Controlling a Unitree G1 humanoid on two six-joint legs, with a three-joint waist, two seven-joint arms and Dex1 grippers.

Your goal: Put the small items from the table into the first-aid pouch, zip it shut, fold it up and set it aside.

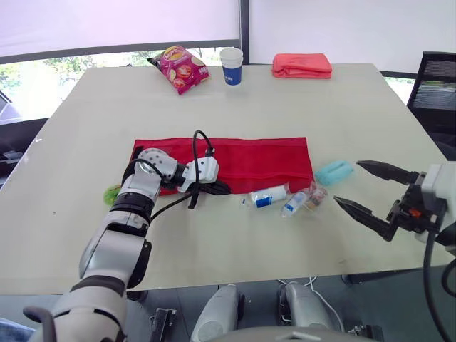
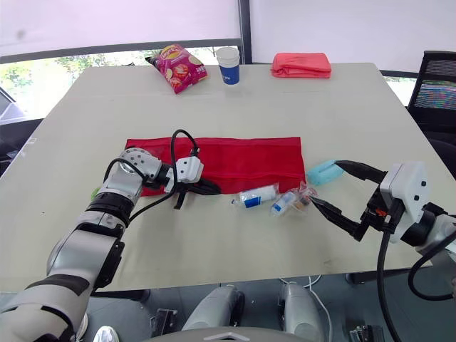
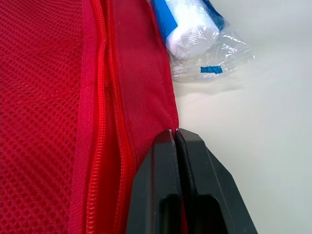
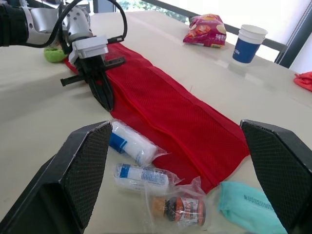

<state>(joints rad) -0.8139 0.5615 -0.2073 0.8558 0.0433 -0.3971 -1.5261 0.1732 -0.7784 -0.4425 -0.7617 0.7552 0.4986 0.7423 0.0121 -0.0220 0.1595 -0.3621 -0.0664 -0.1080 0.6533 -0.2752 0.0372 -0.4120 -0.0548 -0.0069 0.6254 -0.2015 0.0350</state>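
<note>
The red mesh first-aid pouch (image 1: 256, 158) lies unfolded flat across the middle of the table, its zipper (image 3: 100, 97) running along it. My left gripper (image 1: 219, 189) is shut, pinching the pouch's near fabric edge (image 3: 156, 97). Just in front of that edge lie a wrapped bandage roll with a blue label (image 1: 267, 196), a small bottle in plastic (image 1: 293, 205) and a bagged orange jar (image 1: 315, 194), with a teal packet (image 1: 335, 171) off the pouch's right end. A green item (image 1: 112, 192) sits left of the pouch beside my left forearm. My right gripper (image 1: 348, 182) hovers open to the right of the teal packet, holding nothing.
At the table's far side are a pink snack bag (image 1: 182, 68), a blue-and-white paper cup (image 1: 231, 65) and a folded coral cloth (image 1: 301, 65). A black chair (image 1: 434, 92) stands off the right edge. The table's near edge (image 1: 235, 281) runs close below the items.
</note>
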